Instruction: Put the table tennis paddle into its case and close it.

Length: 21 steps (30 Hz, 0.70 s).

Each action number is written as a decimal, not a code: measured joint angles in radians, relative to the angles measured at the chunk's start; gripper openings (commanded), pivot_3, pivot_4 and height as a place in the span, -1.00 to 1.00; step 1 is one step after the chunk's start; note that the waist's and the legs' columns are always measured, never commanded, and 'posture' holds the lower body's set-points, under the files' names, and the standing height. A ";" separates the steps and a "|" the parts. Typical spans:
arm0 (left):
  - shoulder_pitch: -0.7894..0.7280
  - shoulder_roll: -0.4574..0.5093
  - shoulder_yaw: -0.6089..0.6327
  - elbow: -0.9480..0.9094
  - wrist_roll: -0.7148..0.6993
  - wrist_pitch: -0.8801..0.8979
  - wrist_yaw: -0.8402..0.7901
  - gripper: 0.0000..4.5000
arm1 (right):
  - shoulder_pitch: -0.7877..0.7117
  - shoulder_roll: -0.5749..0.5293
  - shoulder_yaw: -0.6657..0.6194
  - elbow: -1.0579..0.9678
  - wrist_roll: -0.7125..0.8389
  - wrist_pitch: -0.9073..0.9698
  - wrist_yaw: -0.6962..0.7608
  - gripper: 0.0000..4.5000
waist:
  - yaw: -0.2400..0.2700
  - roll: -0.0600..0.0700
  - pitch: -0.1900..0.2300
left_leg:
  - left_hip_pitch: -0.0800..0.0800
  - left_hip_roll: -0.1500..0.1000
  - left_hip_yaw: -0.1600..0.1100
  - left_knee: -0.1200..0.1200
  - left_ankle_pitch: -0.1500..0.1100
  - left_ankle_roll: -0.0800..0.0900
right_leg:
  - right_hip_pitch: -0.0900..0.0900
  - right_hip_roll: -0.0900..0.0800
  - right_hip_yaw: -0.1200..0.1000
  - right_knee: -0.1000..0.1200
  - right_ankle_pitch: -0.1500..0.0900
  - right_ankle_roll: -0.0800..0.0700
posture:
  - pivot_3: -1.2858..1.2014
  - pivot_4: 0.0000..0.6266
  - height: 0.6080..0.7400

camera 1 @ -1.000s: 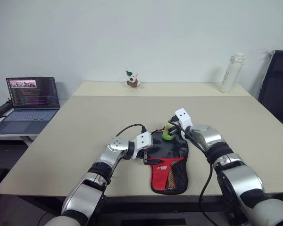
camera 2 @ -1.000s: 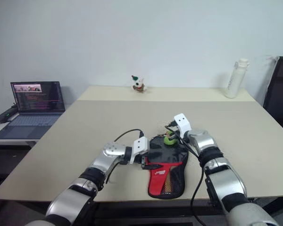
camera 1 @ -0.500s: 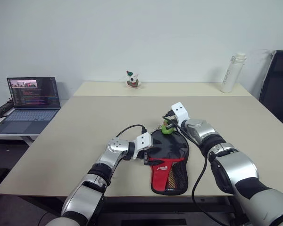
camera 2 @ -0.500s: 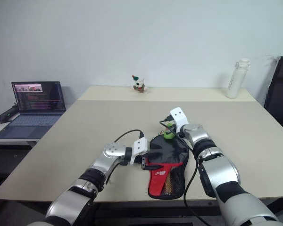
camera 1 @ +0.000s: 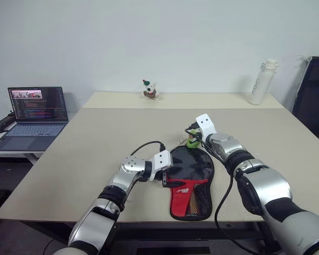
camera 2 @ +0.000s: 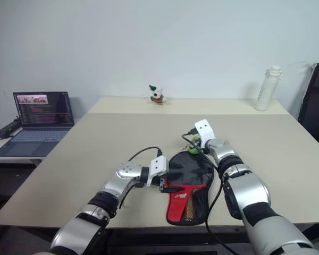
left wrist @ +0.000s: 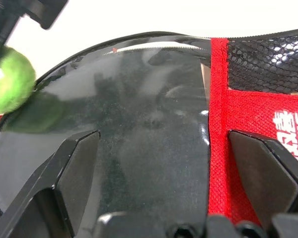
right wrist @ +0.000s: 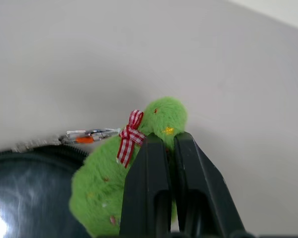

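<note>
My right gripper (right wrist: pixel 166 148) is pinched shut on the green ball charm (right wrist: pixel 114 183) at the far, rounded end of the case (camera 1: pixel 190 178), which lies flat near the front edge of the table (camera 1: pixel 95 138), about midway along that edge, red handle end toward me. My left gripper (left wrist: pixel 154 173) stands wide, its fingers (left wrist: pixel 74 168) straddling the case's left side over the glossy black panel and the red seam, apparently steadying it; I cannot tell whether the pads actually press the fabric. The table tennis paddle I cannot make out separately; judging by the full, flat shape of the case, it is likely already inside. My read: I am drawing the zip round by its charm. Risks from here: the charm is soft and fluffy, so my narrow pinch may slip off the fur, or stretch the little metal clip (right wrist: pixel 87 135) rather than move the slider. If the left side is not truly pinned, pulling will drag or spin the whole case across the table instead of closing it, and the front edge is near. The zip may also snag on the curve. The toy (camera 1: pixel 149 89), bottle (camera 1: pixel 261 81) and laptop (camera 1: pixel 33 118) sit well apart, no concern.
</note>
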 measured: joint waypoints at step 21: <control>0.009 -0.002 0.000 -0.013 -0.001 0.010 0.007 1.00 | -0.024 -0.063 -0.004 0.013 -0.021 -0.010 -0.002 -1.00 | 0.000 0.001 0.000 | 0.000 0.000 0.000 0.000 0.000 0.000 | 0.000 0.000 0.000 0.000 0.000 0.000 | 0.03 -0.52 1.00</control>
